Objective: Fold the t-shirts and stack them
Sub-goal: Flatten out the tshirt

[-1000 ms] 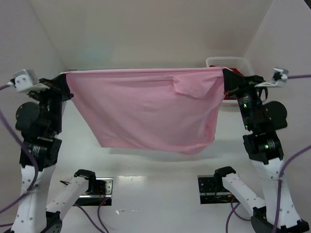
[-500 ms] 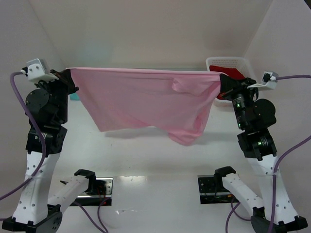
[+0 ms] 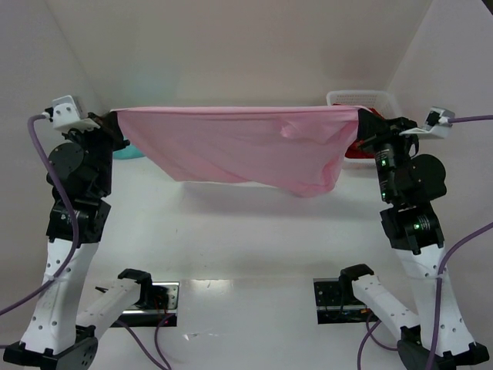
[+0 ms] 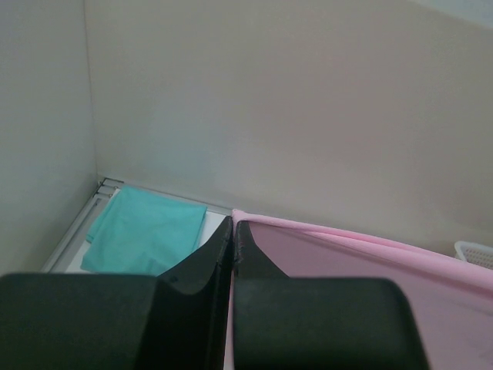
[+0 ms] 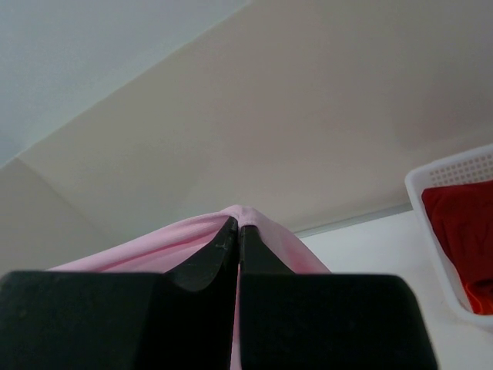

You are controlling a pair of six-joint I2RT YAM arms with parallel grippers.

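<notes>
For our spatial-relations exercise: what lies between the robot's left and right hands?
The pink t-shirt, its upper edge stretched from the left hand to the right hand, shown in the top external view.

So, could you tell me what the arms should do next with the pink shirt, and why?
Probably lower the pink shirt flat onto the table, both sides together. The left gripper and right gripper are shut on its top corners, holding it stretched taut in the air.

White table point(image 3: 246, 247): teal shirt point(image 4: 146, 231) far-left corner, basket point(image 3: 370, 97) far right
</notes>
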